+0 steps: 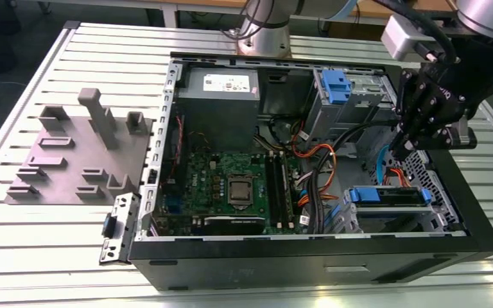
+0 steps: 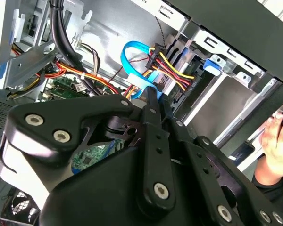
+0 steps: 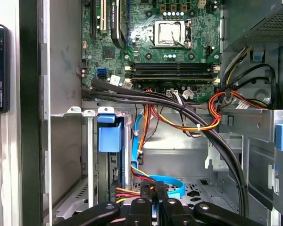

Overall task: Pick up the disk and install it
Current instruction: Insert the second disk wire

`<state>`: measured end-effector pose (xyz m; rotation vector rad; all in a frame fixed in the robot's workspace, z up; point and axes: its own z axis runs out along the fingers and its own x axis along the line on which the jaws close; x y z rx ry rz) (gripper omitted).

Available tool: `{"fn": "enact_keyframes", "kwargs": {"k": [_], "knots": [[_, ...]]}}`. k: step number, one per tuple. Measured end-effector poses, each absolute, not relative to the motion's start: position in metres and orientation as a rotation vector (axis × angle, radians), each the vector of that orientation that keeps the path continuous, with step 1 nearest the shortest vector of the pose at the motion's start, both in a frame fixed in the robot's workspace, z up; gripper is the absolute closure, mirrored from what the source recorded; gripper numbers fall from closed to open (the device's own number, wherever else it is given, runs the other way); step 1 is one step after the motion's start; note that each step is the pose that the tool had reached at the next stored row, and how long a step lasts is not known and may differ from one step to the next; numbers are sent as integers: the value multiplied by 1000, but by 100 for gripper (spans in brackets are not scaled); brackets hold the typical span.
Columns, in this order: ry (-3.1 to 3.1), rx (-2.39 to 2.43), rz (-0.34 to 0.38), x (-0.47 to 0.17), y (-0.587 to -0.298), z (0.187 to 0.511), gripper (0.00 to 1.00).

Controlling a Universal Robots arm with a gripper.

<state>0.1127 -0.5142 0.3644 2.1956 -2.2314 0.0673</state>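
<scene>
Gripper [image 1: 409,144] fingertips near blue cable at 3 o'clock; person's hand [image 2: 278,141] cut off by the edge.

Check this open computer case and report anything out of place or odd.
A person's hand sits close beside the open black computer case while the robot's black hand works inside it near the bundled orange and yellow cables. Nothing looks spilled or damaged.
</scene>
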Motion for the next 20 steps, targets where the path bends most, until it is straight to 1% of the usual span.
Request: {"fn": "enact_keyframes", "kwargs": {"k": [4, 5, 10, 11, 20], "knots": [[-2232, 2196, 66, 113, -514, 361, 83], [-2232, 2196, 66, 113, -515, 360, 77], [-2233, 2198, 69, 112, -518, 355, 78], [-2234, 2199, 70, 111, -519, 355, 84], [-2243, 2214, 97, 101, -528, 350, 84]]}}
